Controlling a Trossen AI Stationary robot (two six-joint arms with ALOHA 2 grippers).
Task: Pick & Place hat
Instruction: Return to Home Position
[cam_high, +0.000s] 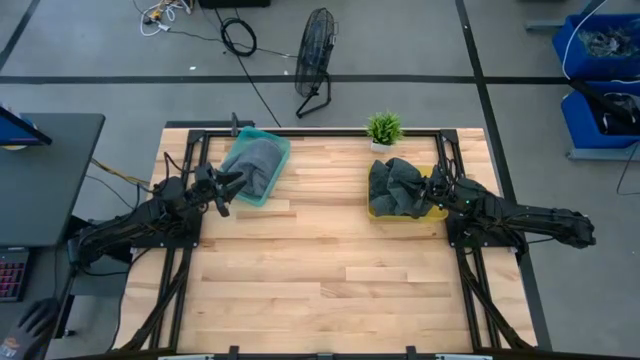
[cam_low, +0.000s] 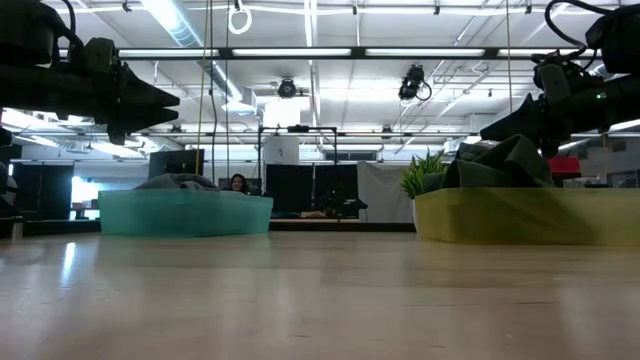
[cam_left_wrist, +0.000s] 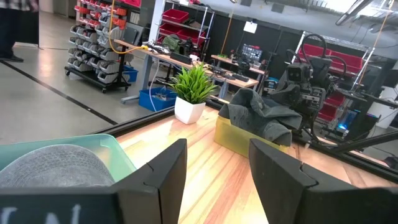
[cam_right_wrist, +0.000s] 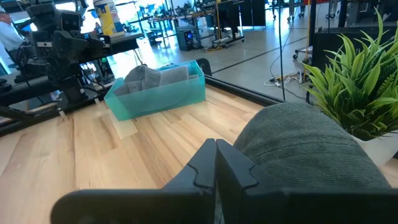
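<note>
A light grey knit hat (cam_high: 252, 162) lies in a teal bin (cam_high: 280, 150) at the table's far left. Dark grey-green hats (cam_high: 398, 185) are heaped in a yellow bin (cam_high: 436, 213) at the far right, rising above its rim (cam_low: 520, 200). My left gripper (cam_high: 232, 183) hovers open at the teal bin's near-left side, above the table; in its wrist view (cam_left_wrist: 217, 155) the grey hat (cam_left_wrist: 50, 165) sits beside its fingers. My right gripper (cam_high: 437, 185) is shut at the yellow bin's right rim, close against a dark hat (cam_right_wrist: 298, 149). My right gripper (cam_right_wrist: 216, 149) is shut, level with the top of the dark hat heap and coming from the table's right. The rounded hat bulges right beside its fingers; I cannot tell whether they touch it.
A small potted plant (cam_high: 384, 128) stands at the far edge between the bins, close to the yellow one. The wooden tabletop (cam_high: 320, 270) spreads bare in the middle and near side. Black frame rails (cam_high: 300, 131) border the table. A floor fan (cam_high: 315, 60) stands beyond.
</note>
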